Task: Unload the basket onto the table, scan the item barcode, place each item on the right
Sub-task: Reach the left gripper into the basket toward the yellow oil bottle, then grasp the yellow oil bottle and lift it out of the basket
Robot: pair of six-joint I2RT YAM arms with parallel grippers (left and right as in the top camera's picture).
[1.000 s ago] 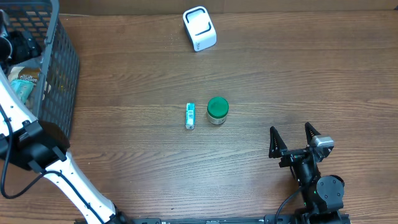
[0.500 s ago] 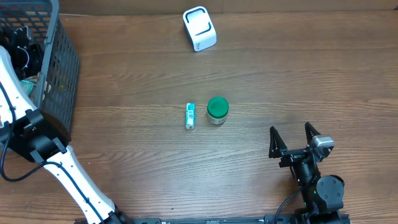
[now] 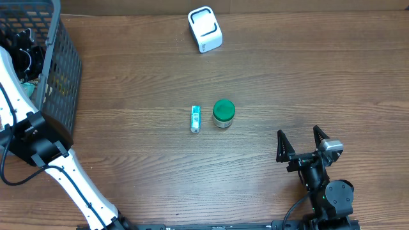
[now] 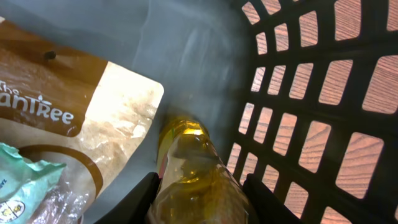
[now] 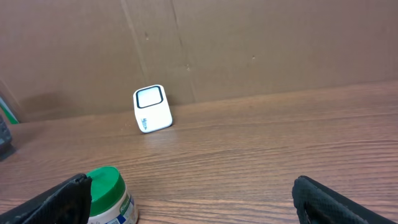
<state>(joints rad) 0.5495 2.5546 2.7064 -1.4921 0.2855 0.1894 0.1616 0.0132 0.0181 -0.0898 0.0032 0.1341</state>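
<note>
Partly cropped, yellow bottle [image 4: 200, 163] sits pinched in left claw [image 4: 200, 185]; right claw [image 3: 298, 131] gapes empty.

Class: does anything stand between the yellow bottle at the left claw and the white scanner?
Yes: the basket's mesh wall, beside the yellow bottle in the left claw. Beyond it, nothing visible blocks the white scanner.

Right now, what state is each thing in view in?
left gripper: inside the basket, closed on the yellow bottle
right gripper: open, empty
yellow bottle: in the basket, between the fingers
green-lidded jar: upright, lid on
teal tube: lying on its side, apart from the jar
scanner: standing, nothing at it
</note>
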